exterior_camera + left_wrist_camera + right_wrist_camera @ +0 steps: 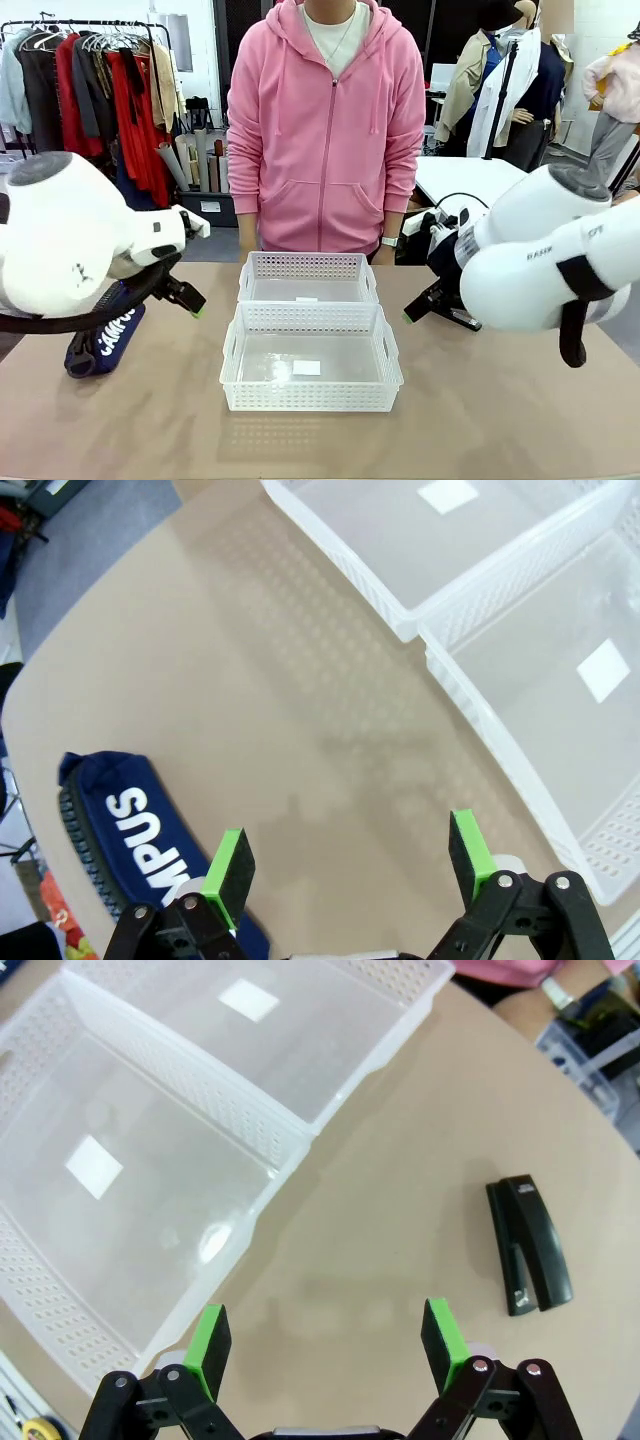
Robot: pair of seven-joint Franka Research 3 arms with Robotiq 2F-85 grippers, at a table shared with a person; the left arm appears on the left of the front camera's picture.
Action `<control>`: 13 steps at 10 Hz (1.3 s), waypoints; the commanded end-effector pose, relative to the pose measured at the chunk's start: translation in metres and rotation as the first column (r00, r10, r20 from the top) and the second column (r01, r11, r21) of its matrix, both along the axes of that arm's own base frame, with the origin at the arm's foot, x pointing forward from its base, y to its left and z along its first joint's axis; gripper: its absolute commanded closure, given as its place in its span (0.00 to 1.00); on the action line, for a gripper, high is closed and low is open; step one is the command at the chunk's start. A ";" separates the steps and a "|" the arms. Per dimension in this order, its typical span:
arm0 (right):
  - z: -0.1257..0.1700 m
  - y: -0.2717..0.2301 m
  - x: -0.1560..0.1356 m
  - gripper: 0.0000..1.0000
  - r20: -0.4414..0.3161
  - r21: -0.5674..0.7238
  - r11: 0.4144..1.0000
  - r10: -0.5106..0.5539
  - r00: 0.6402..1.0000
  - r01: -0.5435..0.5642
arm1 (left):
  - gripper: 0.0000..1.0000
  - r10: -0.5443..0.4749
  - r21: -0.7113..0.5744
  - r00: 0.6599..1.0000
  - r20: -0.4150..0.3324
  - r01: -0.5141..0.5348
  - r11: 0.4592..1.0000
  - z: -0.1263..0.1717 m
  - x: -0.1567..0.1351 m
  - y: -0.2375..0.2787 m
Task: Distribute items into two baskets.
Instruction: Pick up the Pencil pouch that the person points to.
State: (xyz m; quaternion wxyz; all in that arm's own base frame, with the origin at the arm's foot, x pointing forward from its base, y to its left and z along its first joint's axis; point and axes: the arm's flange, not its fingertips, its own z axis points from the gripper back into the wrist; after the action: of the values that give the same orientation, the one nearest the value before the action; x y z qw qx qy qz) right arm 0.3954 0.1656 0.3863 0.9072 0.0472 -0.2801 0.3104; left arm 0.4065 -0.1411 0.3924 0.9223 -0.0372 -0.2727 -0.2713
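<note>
Two white lattice baskets stand end to end mid-table, the far basket (pixel 305 266) and the near basket (pixel 310 398), both empty. The navy pouch (pixel 105 340) lies at the table's left edge, below my left arm. In the left wrist view the pouch (pixel 120 830) sits beside the left finger of my open left gripper (pixel 350 860), which hovers over bare table. My left gripper (pixel 192 303) stays left of the baskets. The black stapler (pixel 528 1245) lies flat, ahead and right of my open right gripper (pixel 325 1340). My right gripper (pixel 415 312) is right of the baskets.
A person in a pink hoodie (pixel 325 130) stands at the far edge, just behind the far basket. The baskets' walls (pixel 500 750) (pixel 200 1090) run close to both grippers. Bare tabletop (pixel 500 400) stretches in front and to the right.
</note>
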 end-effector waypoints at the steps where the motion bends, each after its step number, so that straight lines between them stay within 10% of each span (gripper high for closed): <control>1: 0.027 -0.030 0.008 0.00 -0.015 0.061 0.996 0.059 0.998 -0.058 | 0.00 0.000 -0.029 1.000 -0.012 0.000 1.000 0.035 0.008 0.034; 9: 0.121 -0.152 0.047 0.00 -0.078 0.195 0.981 0.031 0.996 -0.016 | 0.00 -0.108 -0.166 0.994 -0.023 0.103 0.981 0.153 0.030 0.177; 13: 0.147 -0.229 0.039 0.00 -0.108 0.393 0.919 0.011 0.994 0.033 | 0.00 -0.156 -0.246 0.988 0.025 0.157 0.957 0.158 0.021 0.235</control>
State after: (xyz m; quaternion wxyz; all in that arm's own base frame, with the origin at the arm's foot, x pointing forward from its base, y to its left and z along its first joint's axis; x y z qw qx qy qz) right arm 0.4304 -0.0484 0.5390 0.9047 0.2138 -0.2807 0.2386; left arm 0.4251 0.0841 0.5570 0.8954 -0.1548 -0.2978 -0.2927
